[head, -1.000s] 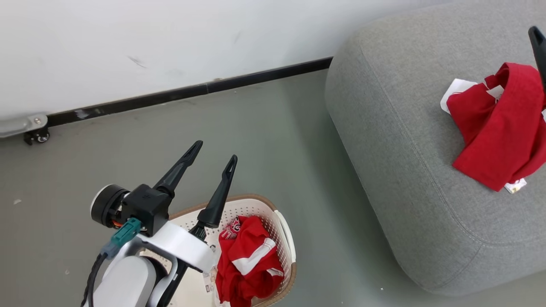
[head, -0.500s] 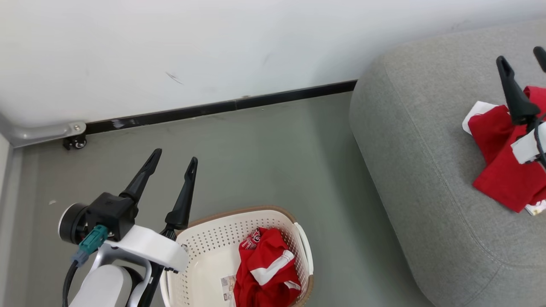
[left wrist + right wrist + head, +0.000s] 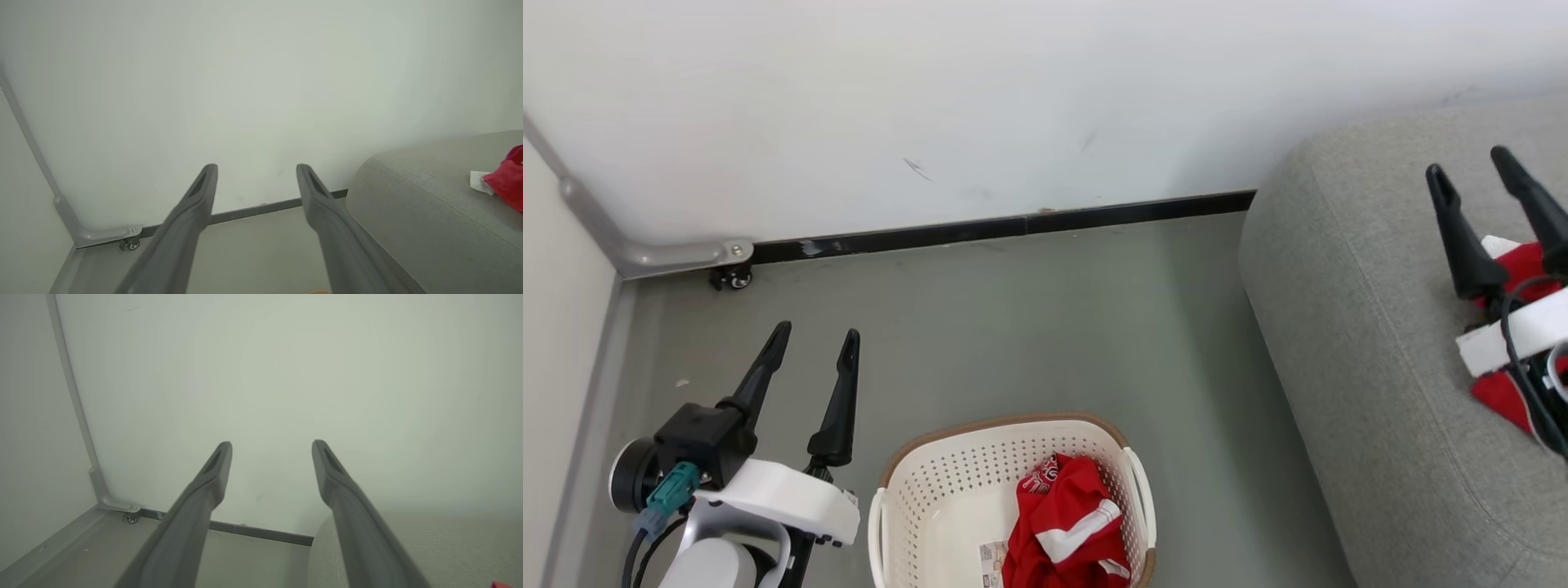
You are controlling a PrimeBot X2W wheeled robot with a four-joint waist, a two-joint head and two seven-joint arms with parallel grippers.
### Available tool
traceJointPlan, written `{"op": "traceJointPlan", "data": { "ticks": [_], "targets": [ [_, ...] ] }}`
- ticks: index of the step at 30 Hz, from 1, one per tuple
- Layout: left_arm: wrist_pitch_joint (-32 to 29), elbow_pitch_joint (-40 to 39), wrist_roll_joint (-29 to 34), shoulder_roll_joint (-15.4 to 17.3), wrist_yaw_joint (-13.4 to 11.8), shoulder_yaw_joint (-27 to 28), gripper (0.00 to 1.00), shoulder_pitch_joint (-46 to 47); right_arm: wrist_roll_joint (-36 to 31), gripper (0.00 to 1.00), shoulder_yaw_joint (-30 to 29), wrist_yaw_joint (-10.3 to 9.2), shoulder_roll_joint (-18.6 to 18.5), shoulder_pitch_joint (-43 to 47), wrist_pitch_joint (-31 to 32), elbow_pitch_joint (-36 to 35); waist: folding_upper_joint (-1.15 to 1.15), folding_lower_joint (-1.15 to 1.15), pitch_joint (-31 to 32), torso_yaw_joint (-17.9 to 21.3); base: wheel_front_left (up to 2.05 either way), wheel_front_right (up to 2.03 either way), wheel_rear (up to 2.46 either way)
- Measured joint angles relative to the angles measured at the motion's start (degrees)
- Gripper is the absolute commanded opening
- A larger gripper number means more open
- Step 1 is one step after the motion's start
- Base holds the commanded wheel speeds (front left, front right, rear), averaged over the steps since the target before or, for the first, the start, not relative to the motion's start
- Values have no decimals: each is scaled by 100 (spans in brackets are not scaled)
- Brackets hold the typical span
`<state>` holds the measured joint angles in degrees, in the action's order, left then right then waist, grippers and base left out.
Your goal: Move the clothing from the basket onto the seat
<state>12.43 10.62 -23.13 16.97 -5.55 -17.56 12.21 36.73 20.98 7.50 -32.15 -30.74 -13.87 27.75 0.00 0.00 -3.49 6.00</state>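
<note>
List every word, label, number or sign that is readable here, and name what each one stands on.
White lettering on the red garment in the basket: crumpled and too small to read.
Printed label on the basket floor: too small to read.
Second red garment on the seat: no text can be made out.
Nothing can be quoted as it reads.

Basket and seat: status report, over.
Left tool open, empty, beside basket. Right tool open, empty, over seat. One red garment in basket, second garment on seat. Basket opening unobstructed.
</note>
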Motion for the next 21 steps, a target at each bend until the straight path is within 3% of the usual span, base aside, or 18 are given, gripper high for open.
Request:
{"op": "traceJointPlan", "data": {
  "ticks": [12,21],
  "targets": [
    [114,102,-142,-87,-153,245,100,-336,-100,100,-447,-1,286,951,-42,-263,0,0,213,-370,0,0,0],
    [129,177,-205,-244,-153,333,100,-516,-189,100,-1263,-1,751,1536,-42,-757,0,0,295,-599,0,0,0]
  ]
}}
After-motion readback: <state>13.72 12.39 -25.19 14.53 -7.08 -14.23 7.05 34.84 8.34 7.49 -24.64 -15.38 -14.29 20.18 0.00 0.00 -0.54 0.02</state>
